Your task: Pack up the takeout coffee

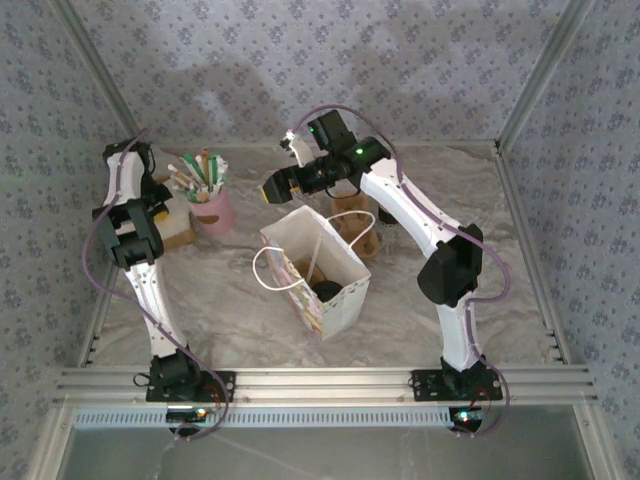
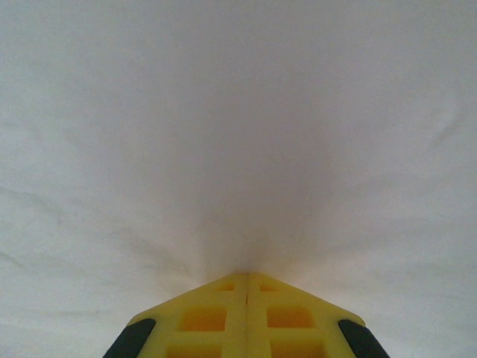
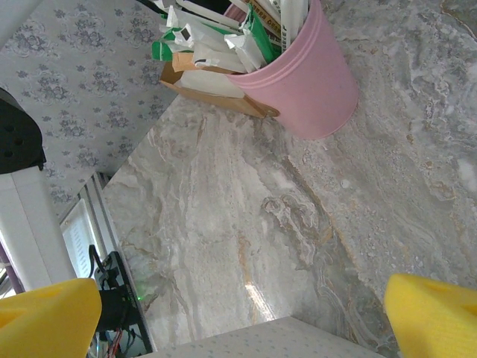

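The takeout coffee (image 1: 326, 291) sat inside the white bag (image 1: 345, 298) on the counter (image 1: 230, 310). The right pincer (image 1: 274, 187) gaped wide behind it; the left pincer (image 2: 247, 276) was closed on nothing. Packing looked done; next, withdraw clear.

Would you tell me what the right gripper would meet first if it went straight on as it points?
Probably the marble tabletop, ahead of the open right gripper; the pink cup stands farther on, though depth is unclear.
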Available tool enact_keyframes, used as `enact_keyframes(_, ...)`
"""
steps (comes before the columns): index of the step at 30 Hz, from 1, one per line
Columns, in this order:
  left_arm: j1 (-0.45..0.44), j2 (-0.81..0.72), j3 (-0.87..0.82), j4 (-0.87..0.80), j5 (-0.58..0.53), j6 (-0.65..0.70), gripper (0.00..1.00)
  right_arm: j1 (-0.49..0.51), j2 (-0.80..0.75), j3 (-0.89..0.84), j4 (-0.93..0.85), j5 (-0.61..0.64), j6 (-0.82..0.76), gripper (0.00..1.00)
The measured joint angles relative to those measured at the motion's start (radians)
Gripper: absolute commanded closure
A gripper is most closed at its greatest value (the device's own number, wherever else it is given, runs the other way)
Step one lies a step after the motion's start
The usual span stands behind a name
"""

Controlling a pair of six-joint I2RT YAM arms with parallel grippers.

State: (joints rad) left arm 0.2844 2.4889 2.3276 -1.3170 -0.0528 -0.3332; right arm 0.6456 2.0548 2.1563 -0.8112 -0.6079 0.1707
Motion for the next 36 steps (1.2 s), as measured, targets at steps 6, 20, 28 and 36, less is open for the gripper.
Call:
enact_keyframes(6, 0.0, -0.066, 0.0, 0.0, -0.001, -0.01, 0.74, 0.0, 0.0, -0.005, 0.001, -0.003, 0.0, 0.0)
enact_keyframes(20, 0.005, -0.068, -0.095, 0.043, 0.022, -0.061, 0.65, 0.0, -0.002, -0.019, 0.008, -0.007, 0.0, 0.0)
enact_keyframes(28, 0.017, -0.033, -0.1, 0.061, 0.029, -0.072, 0.69, 0.0, -0.002, -0.02, 0.008, -0.01, 0.001, 0.0)
enact_keyframes(36, 0.013, -0.031, -0.097, 0.06, 0.007, -0.073, 0.74, 0.0, -0.002, -0.02, 0.008, -0.01, 0.001, 0.0)
